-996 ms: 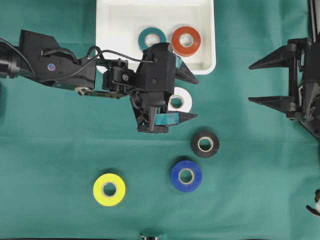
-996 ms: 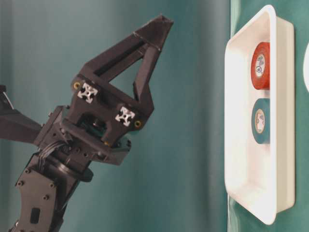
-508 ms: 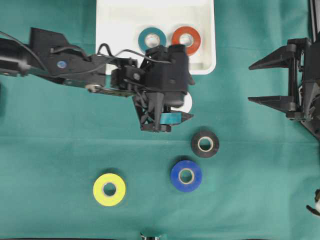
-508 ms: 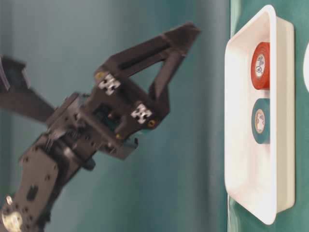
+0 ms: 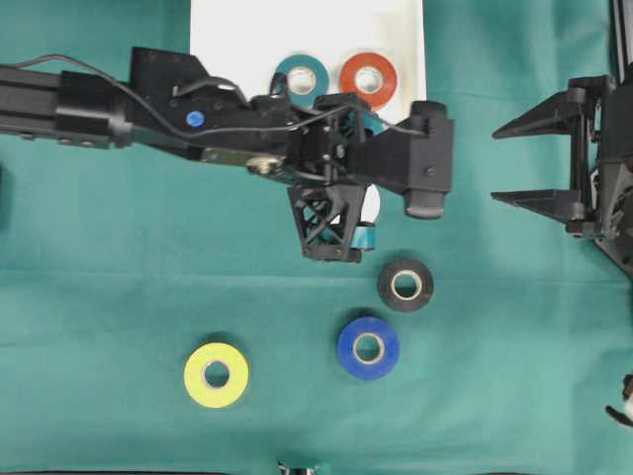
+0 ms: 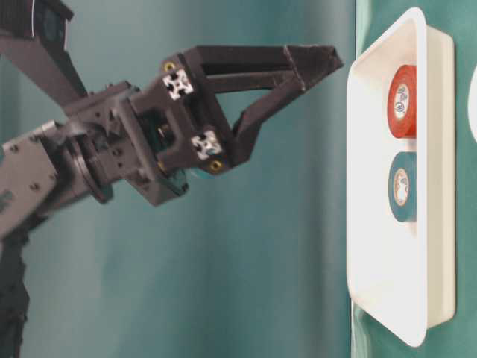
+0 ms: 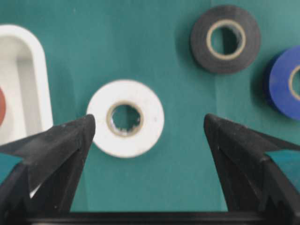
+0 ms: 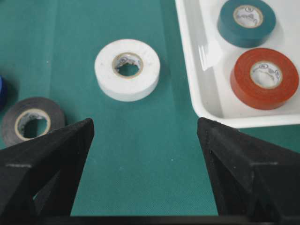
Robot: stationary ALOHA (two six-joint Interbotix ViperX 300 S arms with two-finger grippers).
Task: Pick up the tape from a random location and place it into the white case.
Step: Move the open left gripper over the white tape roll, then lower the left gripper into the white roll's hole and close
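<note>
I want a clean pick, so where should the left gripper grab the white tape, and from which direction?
Probably from straight above. The white tape lies flat on the cloth with its hole up, apart from the white case and the black tape. The open left gripper can likely straddle it and close on opposite sides of the outer wall.

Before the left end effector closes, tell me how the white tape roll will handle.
The white tape roll lies flat on the green cloth, so it probably won't roll. Its thick wound ring looks stiff enough not to crush. Its smooth sides may slip unless the left end effector squeezes it across the middle.
</note>
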